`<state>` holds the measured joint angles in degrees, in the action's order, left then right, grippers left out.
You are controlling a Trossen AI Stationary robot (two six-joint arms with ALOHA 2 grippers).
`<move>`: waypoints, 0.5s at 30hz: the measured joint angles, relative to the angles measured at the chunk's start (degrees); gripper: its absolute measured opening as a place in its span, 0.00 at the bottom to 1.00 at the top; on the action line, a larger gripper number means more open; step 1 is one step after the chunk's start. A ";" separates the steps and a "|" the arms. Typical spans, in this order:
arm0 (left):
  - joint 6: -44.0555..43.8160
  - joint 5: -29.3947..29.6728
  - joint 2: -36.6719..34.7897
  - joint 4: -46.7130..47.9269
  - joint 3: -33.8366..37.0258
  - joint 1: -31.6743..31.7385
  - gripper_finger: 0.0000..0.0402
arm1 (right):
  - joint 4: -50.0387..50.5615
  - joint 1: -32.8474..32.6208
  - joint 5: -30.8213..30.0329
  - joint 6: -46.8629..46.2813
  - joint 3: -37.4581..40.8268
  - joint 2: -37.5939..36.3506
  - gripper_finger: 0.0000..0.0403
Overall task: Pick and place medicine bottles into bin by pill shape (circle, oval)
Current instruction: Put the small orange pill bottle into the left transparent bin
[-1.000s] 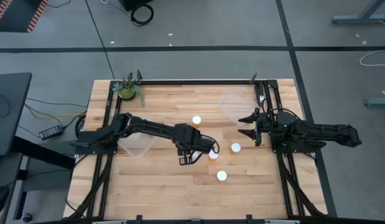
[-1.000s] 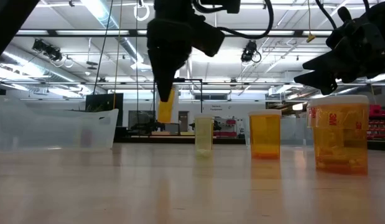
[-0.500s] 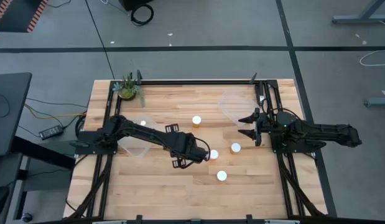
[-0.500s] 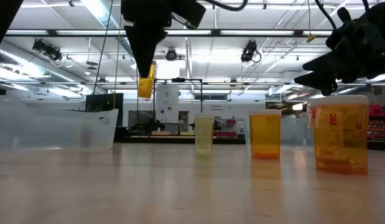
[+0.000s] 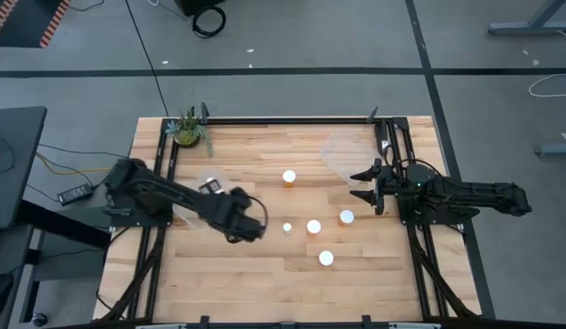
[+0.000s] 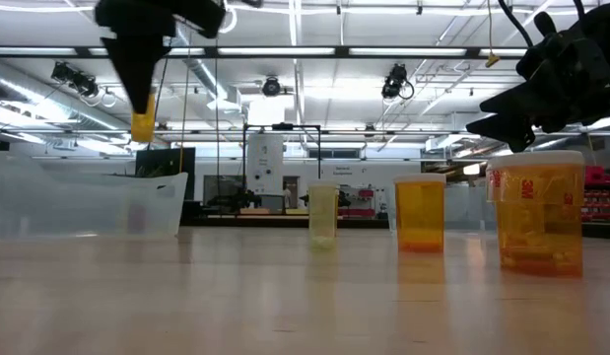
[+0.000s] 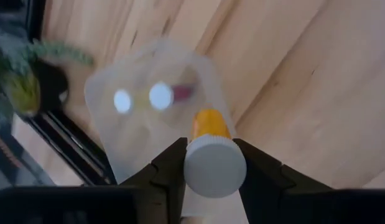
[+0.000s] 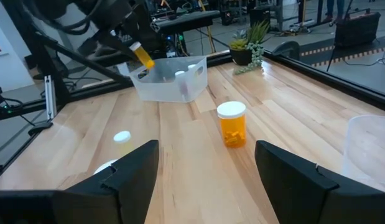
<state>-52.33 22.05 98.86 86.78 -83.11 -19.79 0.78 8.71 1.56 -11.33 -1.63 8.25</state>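
Held bottle: an orange medicine bottle (image 7: 210,149) with a white cap sits squarely between the two fingers of the left gripper (image 7: 208,167), cap toward the wrist camera, amber body pointing away toward the table.
Left gripper: closed on that bottle, one finger against each side of the cap; in the low view the held bottle (image 6: 143,125) hangs well above the tabletop below the dark gripper (image 6: 139,79).
Position over table: in the high view the left gripper (image 5: 239,219) is at the left-centre of the wooden table (image 5: 264,283), just beside the clear left bin (image 5: 202,203).
Left bin: translucent; the left wrist view shows two white caps (image 7: 160,96) and a reddish item already inside.
Bottles on table: five white-capped bottles stand upright and apart in the middle, one farther back (image 5: 289,177) and four nearer the front (image 5: 314,227).
Right gripper: (image 5: 363,185) waits at the right side with its fingers spread wide, holding nothing, next to a second clear bin (image 5: 342,153).
Plant: a small potted plant (image 5: 187,129) at the back-left corner.
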 joint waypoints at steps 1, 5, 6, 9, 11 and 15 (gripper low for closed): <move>-1.56 -0.24 -1.77 -0.84 2.07 -0.16 0.31 | 0.00 0.00 0.00 0.00 -0.02 0.00 0.68; -7.58 -1.56 -8.91 -3.12 10.18 -0.74 0.29 | -0.01 -0.01 0.00 0.00 -0.02 0.00 0.68; -8.96 -2.07 -10.66 -3.91 12.29 -0.71 0.30 | -0.02 -0.01 0.00 0.00 -0.02 0.00 0.68; -12.29 -3.32 -16.03 -7.25 18.94 -0.23 0.32 | -0.02 0.00 0.00 0.00 -0.02 0.00 0.68; -14.48 -4.74 -19.61 -10.18 23.62 0.27 0.33 | -0.01 0.00 0.00 0.00 -0.02 0.00 0.68; -17.90 -7.66 -26.13 -16.95 32.72 1.42 0.32 | -0.02 -0.01 0.00 0.00 -0.01 0.00 0.68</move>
<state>-70.23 14.39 72.72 69.83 -50.39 -18.37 0.75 8.70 1.56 -11.33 -1.65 8.25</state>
